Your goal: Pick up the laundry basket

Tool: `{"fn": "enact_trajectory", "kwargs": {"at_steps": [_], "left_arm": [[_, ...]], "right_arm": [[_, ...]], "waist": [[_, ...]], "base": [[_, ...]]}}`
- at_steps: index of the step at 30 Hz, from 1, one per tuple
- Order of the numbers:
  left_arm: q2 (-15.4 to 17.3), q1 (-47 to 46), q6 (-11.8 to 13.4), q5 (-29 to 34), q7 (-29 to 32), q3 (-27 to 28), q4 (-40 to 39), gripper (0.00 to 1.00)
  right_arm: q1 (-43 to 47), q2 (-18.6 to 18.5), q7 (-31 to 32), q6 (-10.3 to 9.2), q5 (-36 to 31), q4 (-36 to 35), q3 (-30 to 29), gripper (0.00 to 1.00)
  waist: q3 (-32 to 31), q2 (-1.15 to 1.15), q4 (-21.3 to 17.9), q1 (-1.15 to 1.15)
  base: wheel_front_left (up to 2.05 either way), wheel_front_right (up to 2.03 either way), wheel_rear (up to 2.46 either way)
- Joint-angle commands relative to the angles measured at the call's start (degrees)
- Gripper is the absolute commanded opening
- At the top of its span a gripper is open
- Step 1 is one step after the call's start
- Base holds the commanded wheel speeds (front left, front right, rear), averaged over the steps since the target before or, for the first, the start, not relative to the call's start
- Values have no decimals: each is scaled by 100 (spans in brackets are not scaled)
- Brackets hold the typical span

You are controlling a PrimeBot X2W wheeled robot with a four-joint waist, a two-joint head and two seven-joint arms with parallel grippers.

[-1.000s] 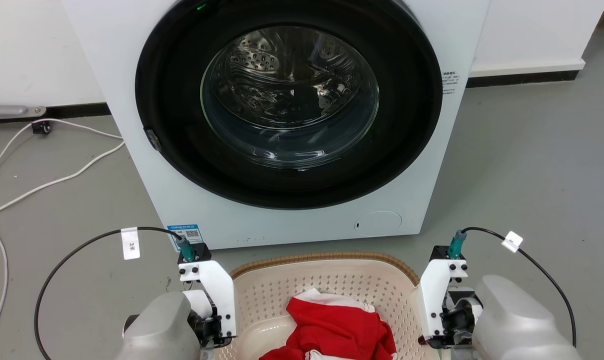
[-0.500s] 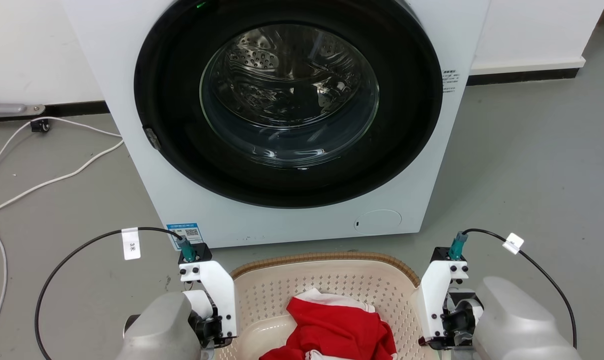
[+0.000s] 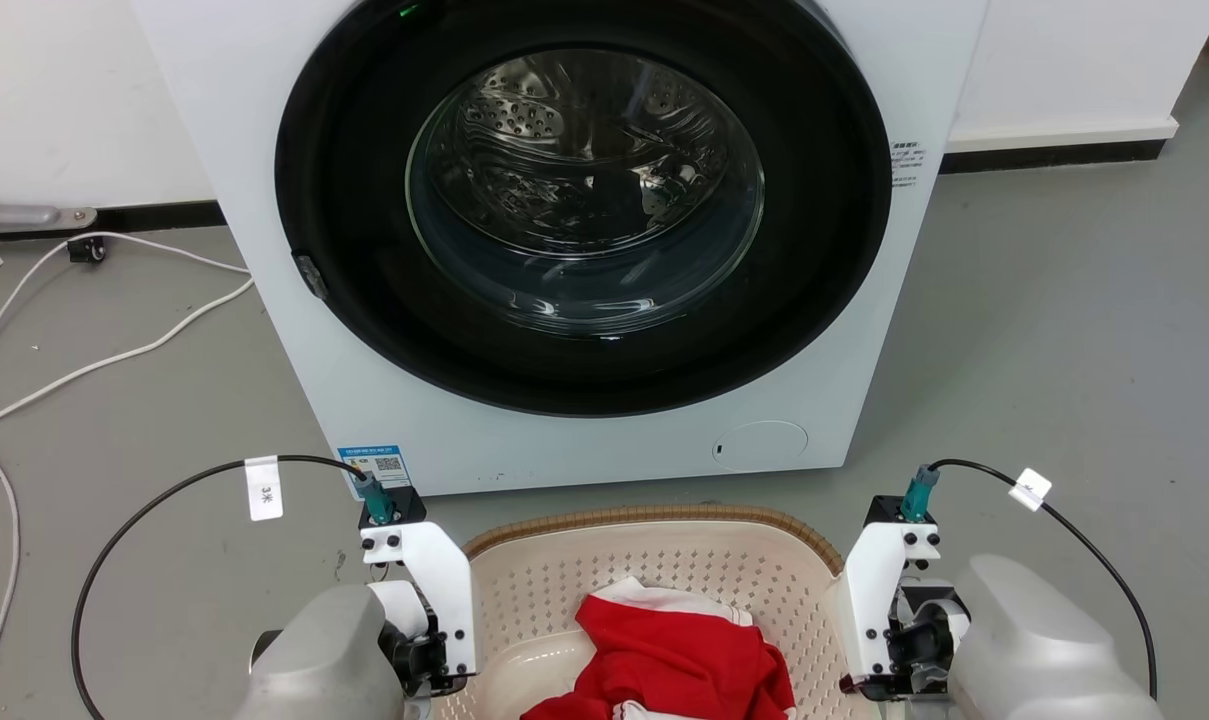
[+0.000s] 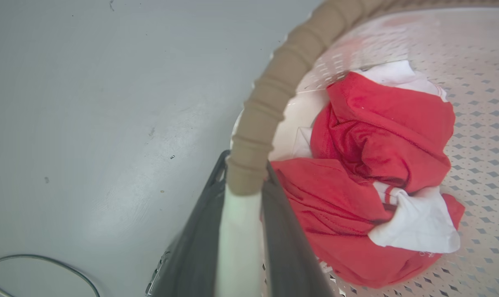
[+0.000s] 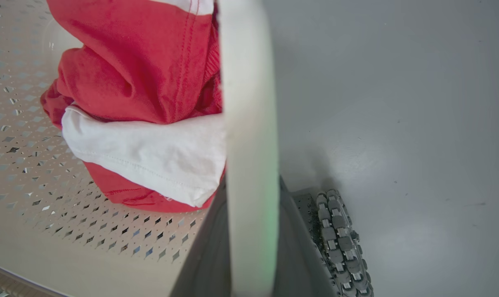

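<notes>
The left end effector (image 4: 246, 167) is clamped on the laundry basket (image 4: 274, 82). Its two dark fingers (image 4: 191, 247) press either side of a white handle (image 4: 239, 239) just below the brown rim. The right end effector (image 5: 251, 185) grips the opposite handle likewise. Both wrists point downward, with the forearms flanking the basket. It holds a red and white garment (image 4: 369, 144) and lies close before the washing machine (image 3: 584, 230). I cannot tell whether it touches the grey floor (image 3: 1064, 350).

Washing machine (image 3: 584, 455) stands close beyond laundry basket (image 3: 654, 517); floor (image 3: 1064, 330) open either side.
</notes>
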Motion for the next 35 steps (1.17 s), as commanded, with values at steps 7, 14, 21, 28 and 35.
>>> {"fn": "enact_trajectory", "kwargs": {"at_steps": [7, 14, 21, 28, 35], "left_arm": [[-28, 101, -29, -57, -3, -44, -12, 0], [-20, 111, -42, -69, -15, -70, -12, 0], [-20, 109, -49, -101, -27, -98, -12, 0], [-12, 123, -51, -124, -10, -120, -12, 0], [-14, 146, -53, -166, 16, -143, -12, 0]], "right_arm": [[87, -7, 48, 0, -64, -7, -62, 0], [104, -5, 65, 0, -109, -6, -113, 0], [113, 0, 87, 0, -158, -7, -166, 0], [119, 6, 101, -1, -209, -7, -220, 0], [142, 11, 95, 0, -279, -7, -272, 0]], "waist": [[-14, 0, -1, 0], [-23, 0, 2, 0], [-26, 0, -1, 0], [-33, 0, -1, 0], [-40, 0, 3, 0]], "base": [[0, 0, 0], [0, 0, 0], [0, 0, 0], [0, 0, 0], [0, 0, 0]]}}
